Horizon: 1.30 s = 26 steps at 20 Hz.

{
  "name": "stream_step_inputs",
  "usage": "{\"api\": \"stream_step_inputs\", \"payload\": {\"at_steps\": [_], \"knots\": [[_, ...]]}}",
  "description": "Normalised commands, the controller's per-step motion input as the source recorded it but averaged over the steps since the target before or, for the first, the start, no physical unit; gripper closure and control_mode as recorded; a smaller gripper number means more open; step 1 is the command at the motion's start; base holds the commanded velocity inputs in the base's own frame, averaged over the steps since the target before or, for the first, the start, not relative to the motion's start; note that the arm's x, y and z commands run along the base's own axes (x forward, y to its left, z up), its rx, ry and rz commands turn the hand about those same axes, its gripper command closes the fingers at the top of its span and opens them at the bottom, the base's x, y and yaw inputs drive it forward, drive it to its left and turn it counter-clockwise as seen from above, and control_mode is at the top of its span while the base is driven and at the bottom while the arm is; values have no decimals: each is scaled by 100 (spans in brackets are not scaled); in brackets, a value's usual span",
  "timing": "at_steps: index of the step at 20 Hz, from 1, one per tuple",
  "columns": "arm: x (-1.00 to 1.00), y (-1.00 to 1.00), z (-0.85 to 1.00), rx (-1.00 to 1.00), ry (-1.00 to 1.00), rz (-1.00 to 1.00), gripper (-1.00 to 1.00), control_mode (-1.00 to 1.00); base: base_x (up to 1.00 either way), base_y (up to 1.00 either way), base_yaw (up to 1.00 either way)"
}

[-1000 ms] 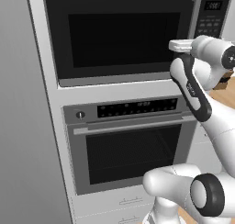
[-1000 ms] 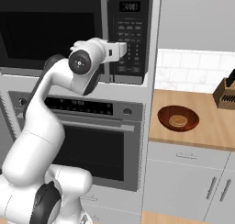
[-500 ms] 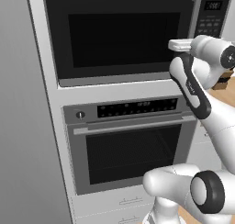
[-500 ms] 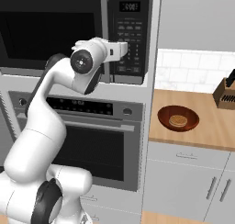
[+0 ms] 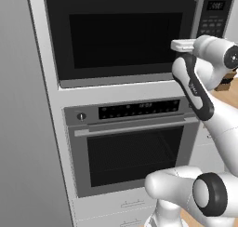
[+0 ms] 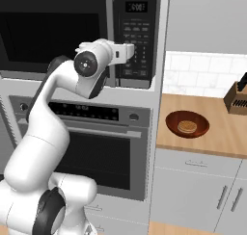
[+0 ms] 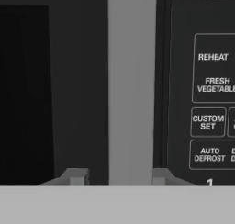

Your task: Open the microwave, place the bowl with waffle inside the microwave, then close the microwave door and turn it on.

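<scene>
Left base view: we see the microwave (image 5: 125,35) built in above the steel-fronted oven (image 5: 132,147), its microwave door (image 5: 123,33) flush and closed, with the white arm reaching up from the lower right to the vertical grey bar handle (image 5: 199,10) at the door's right edge.

Right base view: here we gain what the left view lacks, namely the wooden counter (image 6: 212,133) to the right of the appliance column. On it sits the bowl (image 6: 187,124), with the waffle (image 6: 187,127) lying inside it, well apart from the microwave. A knife block (image 6: 237,97) stands at the far right of the counter. The keypad panel (image 6: 137,36) lies just right of the handle, and the hand is raised against that handle.

Hand view: we look straight at the handle (image 7: 131,85), running upright through the centre, with the dark window to its left and keypad buttons to its right. The gripper (image 7: 118,177) has one fingertip (image 7: 77,176) on each side of the bar, the right one at its edge, the left one with a clear gap to it. We read the jaws as standing around the handle but not yet clamped on it.
</scene>
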Motion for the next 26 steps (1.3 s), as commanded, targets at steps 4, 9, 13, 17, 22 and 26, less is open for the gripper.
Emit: {"api": "stream_step_inputs", "payload": {"at_steps": [4, 9, 13, 17, 22, 26], "knots": [[0, 0, 0, 0, 0, 0, 100, -100, 0, 0, 0], [-50, 0, 0, 0, 0, 0, 100, -100, 0, 0, 0], [-100, 1, 0, 0, -1, 0, 100, -100, 0, 0, 0], [-100, 0, 0, 0, -1, 0, 100, -100, 0, 0, 0], [-100, 2, 0, 0, 0, 0, 100, -100, 0, 0, 0], [-100, 16, 0, -1, 0, 0, 100, -100, 0, 0, 0]]}}
